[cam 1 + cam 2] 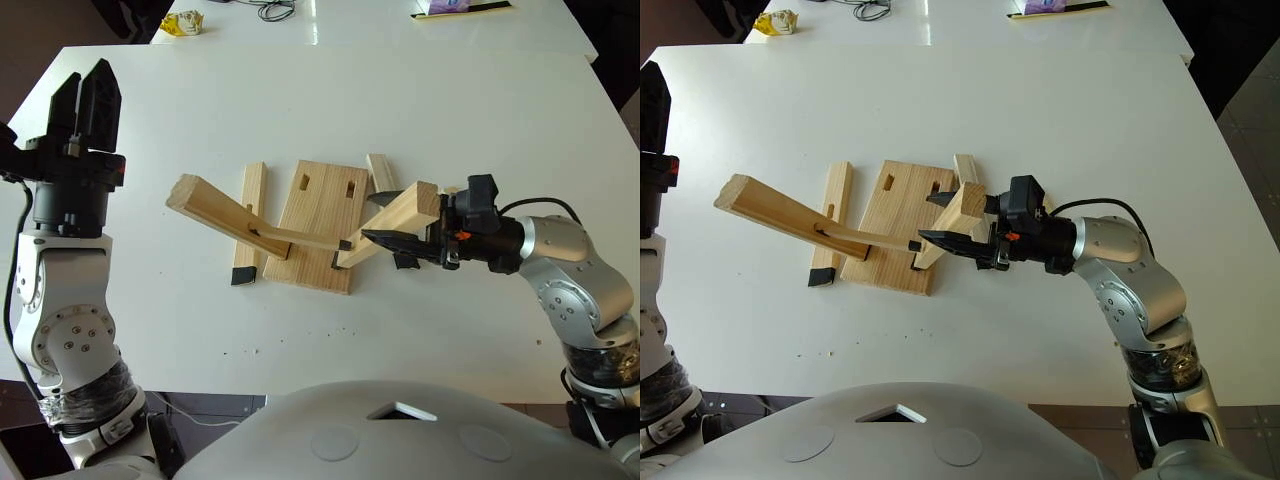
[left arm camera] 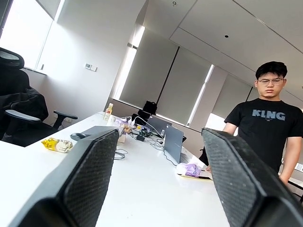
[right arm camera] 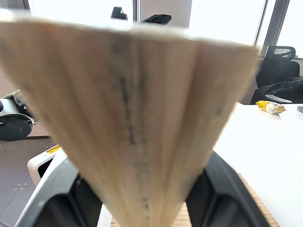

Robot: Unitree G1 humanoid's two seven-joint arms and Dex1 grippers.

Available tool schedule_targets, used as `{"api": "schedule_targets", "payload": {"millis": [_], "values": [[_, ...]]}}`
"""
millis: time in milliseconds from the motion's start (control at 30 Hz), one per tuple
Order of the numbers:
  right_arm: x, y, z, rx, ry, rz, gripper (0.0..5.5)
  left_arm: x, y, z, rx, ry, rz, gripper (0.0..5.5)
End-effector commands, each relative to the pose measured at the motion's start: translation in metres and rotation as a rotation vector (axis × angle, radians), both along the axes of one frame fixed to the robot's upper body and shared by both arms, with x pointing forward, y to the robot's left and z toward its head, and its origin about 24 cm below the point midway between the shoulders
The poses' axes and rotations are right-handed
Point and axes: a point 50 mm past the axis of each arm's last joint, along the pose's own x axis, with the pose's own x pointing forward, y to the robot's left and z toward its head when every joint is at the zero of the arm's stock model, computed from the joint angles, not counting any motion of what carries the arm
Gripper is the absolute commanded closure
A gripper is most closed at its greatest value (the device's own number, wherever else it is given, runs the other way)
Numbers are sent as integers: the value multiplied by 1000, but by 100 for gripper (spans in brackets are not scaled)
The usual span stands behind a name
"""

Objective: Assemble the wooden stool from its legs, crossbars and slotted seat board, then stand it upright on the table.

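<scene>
Four legs [image 1: 250, 212] (one held), one seat board [image 1: 320, 210]

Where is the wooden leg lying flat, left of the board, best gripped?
Probably grip the flat leg at its far end, from above, closing across its narrow width: both long sides look free there, while the tilted leg crosses its middle.

Right gripper [image 1: 937, 220] clamps a tilted leg [image 1: 968, 205] at the slotted seat board's [image 1: 890, 215] right edge, a second leg [image 1: 832, 215] lies flat just left of the board, and a third leg [image 1: 770, 208], crossbar [image 1: 880, 241] attached, slants across the board's left edge.
</scene>
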Motion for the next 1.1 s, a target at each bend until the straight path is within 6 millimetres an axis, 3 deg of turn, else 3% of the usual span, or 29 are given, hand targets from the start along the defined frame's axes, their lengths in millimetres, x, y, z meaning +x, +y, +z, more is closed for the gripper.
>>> {"api": "schedule_targets", "payload": {"millis": [33, 333, 700, 1100], "values": [[-1, -1, -7, -88, 4, 15, 348, 2, -7, 3, 7, -20, -16, 229], [8, 12, -5, -148, 29, -17, 348, 5, -29, -3, -27, -18, -63, 229], [21, 27, 11, -267, 51, 1, 348, 3, -36, -17, -60, -8, -36, 229], [19, 30, -16, -344, 75, -10, 348, 3, -38, -26, -91, 4, -15, 229]]}}
